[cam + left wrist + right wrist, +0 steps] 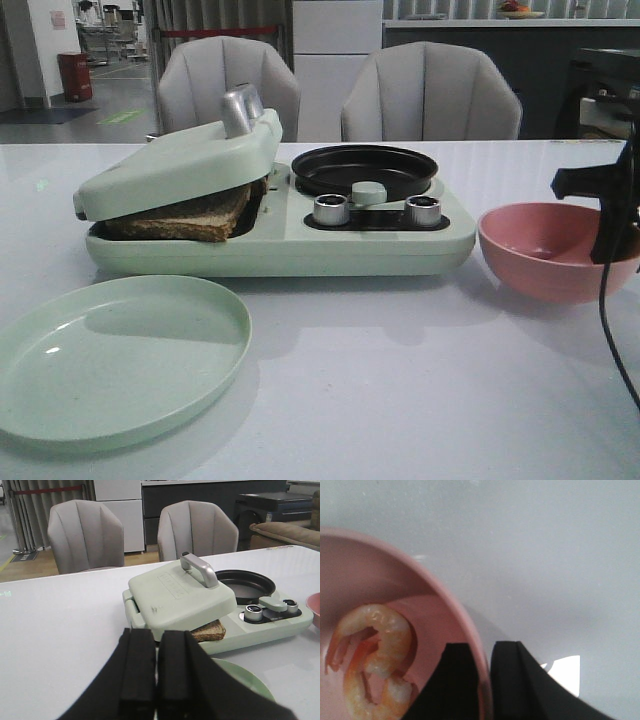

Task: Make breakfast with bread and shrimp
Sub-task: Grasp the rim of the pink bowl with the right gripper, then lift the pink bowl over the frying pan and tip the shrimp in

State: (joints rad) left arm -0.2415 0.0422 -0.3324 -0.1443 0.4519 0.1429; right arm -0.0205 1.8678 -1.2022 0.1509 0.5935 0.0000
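Right fingers pinching pink bowl rim, not shrimp; lifting risks tipping bowl. Left fingers pressed together, idle.

Both grippers were matte black. The left gripper had two blocky, flat-faced fingers. From the right gripper, angular in outline, a thin black cable trailed.
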